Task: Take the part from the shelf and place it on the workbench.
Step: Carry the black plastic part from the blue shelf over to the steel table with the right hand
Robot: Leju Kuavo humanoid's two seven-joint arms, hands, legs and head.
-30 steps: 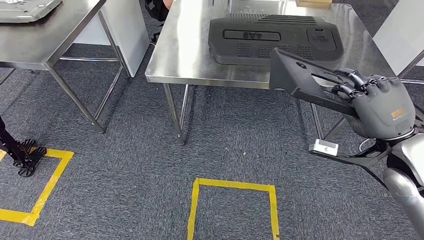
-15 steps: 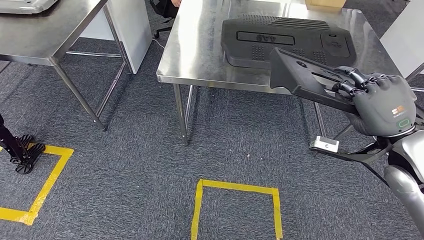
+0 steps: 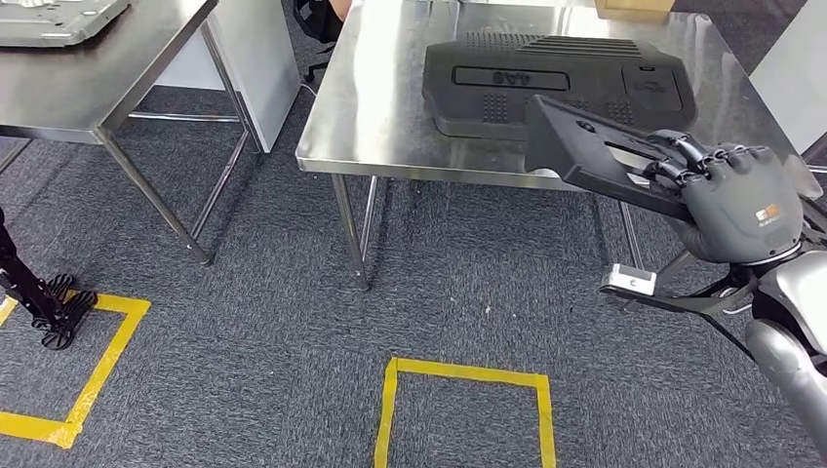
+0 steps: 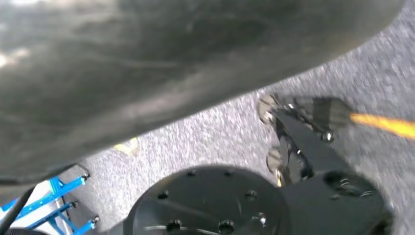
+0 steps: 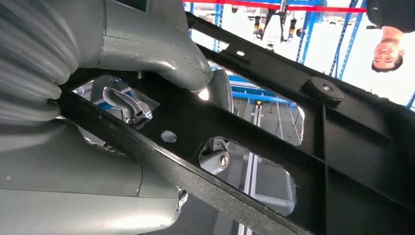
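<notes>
**Right hand holds the dark part out toward the workbench**

Plainly, the biggest thing ahead of the right hand (image 3: 743,205) is the steel workbench (image 3: 371,107), its near edge running just beyond the hand's fingertips. On its top, past the hand and a little toward the robot's left, lies a large black moulded panel (image 3: 556,83), flat, ribbed along its far side, with a recessed label strip. Off to the robot's far left stands a second steel table (image 3: 88,73) with a grey tray-like piece (image 3: 54,19) at its corner, well apart from the hand.

The floor is dark carpet marked with yellow tape squares (image 3: 463,405) — one lies below and to the left of the hand, another further left, where a black stand foot (image 3: 44,302) sits on the tape.

The part (image 3: 595,151) itself is a flat dark frame with cut-outs. It sticks out from the hand toward the bench, tilted, its far end over the bench's near edge and overlapping the black panel in the head view; whether it touches either I cannot tell. The hand grips it at the near end, fingers (image 3: 697,161) curled over the top face. In the right wrist view the thick grey thumb (image 5: 161,54) presses on one face of the part (image 5: 303,142), and the closed fingers show through its openings — a firm hold.

The left wrist view is blurred; the left hand's state cannot be told.
</notes>
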